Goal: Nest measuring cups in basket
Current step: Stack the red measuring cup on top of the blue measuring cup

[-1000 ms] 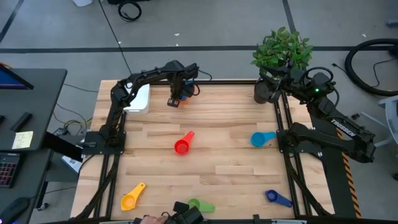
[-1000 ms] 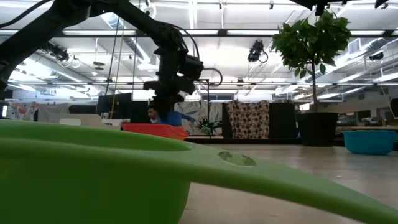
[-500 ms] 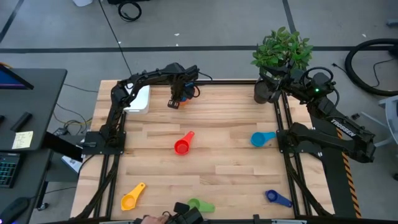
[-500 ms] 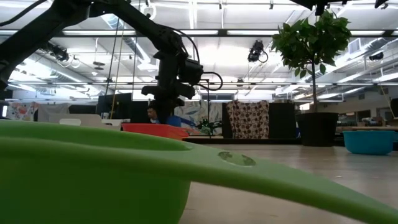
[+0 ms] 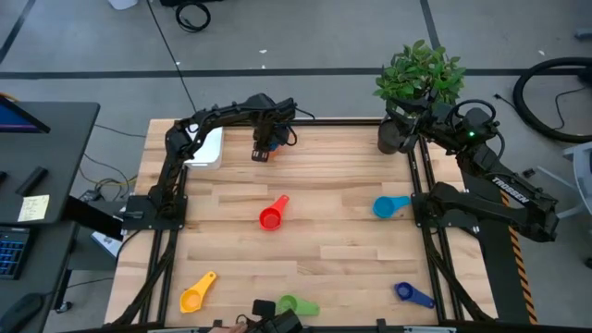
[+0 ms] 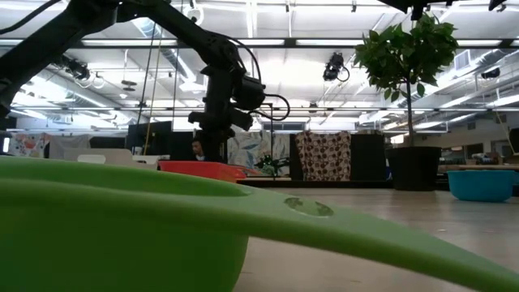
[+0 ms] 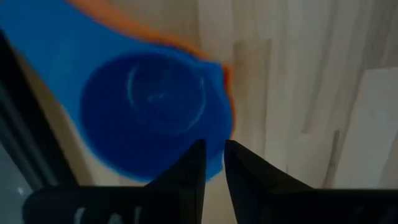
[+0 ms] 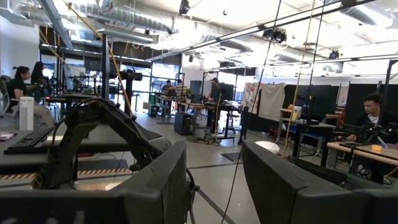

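Since 1 second earlier, left gripper [image 7: 211, 163] shifted slightly beside basket [image 5: 205, 148], fingers narrowly apart; blue cup [image 7: 149, 112] atop orange cup [image 7: 186, 46] might tip. Right gripper [image 8: 214, 180] gaped, idle.

Scattered measuring cups [image 5: 271, 215]; white basket [image 5: 205, 148] at far-left corner

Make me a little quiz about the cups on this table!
1. True or false: the red cup lies inside the white basket.
2. Which cup lies nearest the plant pot? A yellow, B light blue, C green.
3. Fill in: the left gripper is at a blue cup sitting in an ____ one.
Key: 1 false; 2 B; 3 orange.
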Action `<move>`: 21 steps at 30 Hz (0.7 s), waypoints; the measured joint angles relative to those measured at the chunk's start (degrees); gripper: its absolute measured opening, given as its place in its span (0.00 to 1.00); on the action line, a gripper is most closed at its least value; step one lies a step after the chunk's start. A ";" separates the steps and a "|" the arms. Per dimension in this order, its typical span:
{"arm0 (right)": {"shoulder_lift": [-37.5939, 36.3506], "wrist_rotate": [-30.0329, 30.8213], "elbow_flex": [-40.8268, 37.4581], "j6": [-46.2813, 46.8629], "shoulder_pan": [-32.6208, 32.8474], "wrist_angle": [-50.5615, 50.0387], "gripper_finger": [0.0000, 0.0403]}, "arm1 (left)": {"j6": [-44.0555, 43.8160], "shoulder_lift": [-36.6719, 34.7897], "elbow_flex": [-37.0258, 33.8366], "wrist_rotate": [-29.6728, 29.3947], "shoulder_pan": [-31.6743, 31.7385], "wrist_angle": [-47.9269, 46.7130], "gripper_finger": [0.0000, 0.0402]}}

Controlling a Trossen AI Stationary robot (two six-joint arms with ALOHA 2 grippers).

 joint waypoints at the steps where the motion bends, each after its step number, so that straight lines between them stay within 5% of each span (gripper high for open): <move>1: 0.00 0.00 0.00 0.00 0.00 -0.01 0.40 | -0.15 0.00 0.47 -0.31 0.02 -0.48 0.16; 12: -0.04 0.00 0.00 -2.60 0.00 -1.75 0.40 | -8.08 -9.51 5.21 5.32 0.02 -3.02 0.16; 21: 0.06 4.77 6.48 -10.63 0.02 -21.69 0.40 | -21.90 -25.61 6.64 10.99 -1.03 -1.62 0.16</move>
